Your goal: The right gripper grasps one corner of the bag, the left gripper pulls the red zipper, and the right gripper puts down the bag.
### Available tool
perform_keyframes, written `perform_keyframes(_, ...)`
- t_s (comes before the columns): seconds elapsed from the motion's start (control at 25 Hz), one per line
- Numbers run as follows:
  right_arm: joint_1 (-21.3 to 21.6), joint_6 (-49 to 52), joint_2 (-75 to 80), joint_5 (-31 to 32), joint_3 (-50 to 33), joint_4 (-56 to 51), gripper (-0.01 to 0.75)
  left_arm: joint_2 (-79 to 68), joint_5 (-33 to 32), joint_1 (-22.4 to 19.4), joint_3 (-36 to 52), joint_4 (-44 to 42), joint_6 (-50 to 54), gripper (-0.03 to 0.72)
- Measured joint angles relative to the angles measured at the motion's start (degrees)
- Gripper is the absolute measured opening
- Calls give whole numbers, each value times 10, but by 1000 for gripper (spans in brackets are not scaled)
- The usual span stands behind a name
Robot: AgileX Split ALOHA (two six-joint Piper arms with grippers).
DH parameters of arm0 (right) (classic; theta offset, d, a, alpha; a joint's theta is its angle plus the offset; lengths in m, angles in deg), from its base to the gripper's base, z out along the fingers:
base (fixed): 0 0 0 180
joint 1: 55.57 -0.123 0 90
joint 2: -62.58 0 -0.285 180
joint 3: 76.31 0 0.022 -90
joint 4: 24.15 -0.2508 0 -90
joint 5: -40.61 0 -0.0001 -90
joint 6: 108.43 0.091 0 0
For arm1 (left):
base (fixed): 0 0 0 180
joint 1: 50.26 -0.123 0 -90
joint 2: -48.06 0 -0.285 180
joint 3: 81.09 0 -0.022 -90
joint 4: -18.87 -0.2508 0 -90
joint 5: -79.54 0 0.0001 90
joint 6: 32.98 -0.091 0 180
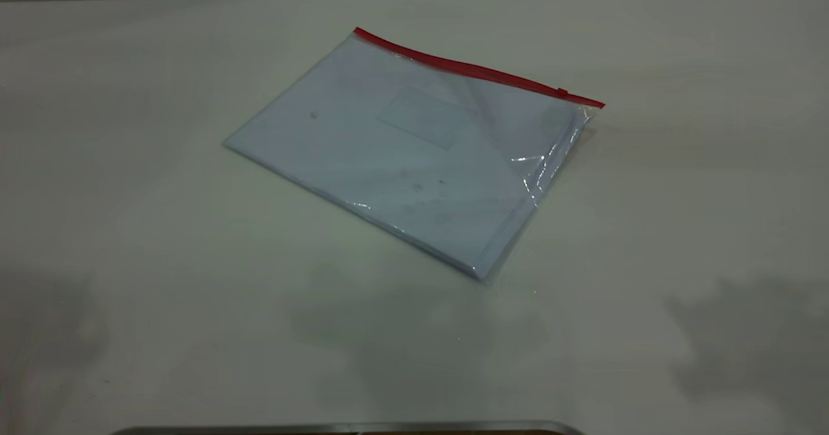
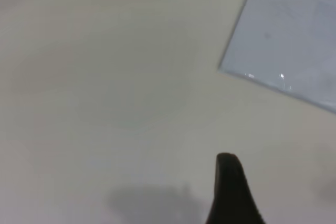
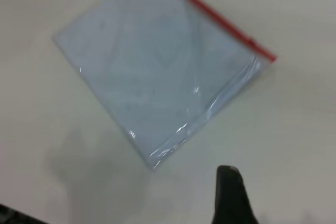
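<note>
The bag (image 1: pixel 401 150) lies flat on the table, clear plastic with white paper inside and a faint label window. The red zipper (image 1: pixel 473 69) runs along its far edge, with the small slider tab (image 1: pixel 562 91) near the right end. The corner (image 1: pixel 597 103) ending the red strip has a loose clear margin. Neither gripper shows in the exterior view. My left gripper (image 2: pixel 231 192) shows only as a black tip over bare table, apart from the bag (image 2: pixel 289 35). My right gripper (image 3: pixel 231 198) shows likewise, short of the bag (image 3: pixel 157 66), its zipper (image 3: pixel 210 14) and corner (image 3: pixel 270 59).
The pale table (image 1: pixel 129 228) surrounds the bag on all sides. Soft shadows fall on it at the front left, front middle and front right. A dark metal edge (image 1: pixel 350 428) runs along the front of the exterior view.
</note>
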Motion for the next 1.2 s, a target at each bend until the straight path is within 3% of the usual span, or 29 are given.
perform_keyframes(0.28,0,-260,330,-28,101,-264,522,-159,61,0,-65,60,-86,552)
perform_keyframes(0.44,8,-362,508,19,190,-362,522,-215,72,0,-92,76,-107,552)
perform_keyframes(0.56,31,-393,612,77,264,-402,522,-243,76,0,-105,84,-112,552)
perform_keyframes(0.76,71,-412,721,118,368,-411,522,-263,83,0,-109,87,-121,552)
perform_keyframes(1.2,70,-423,838,152,492,-412,522,-268,89,0,-111,87,-121,552)
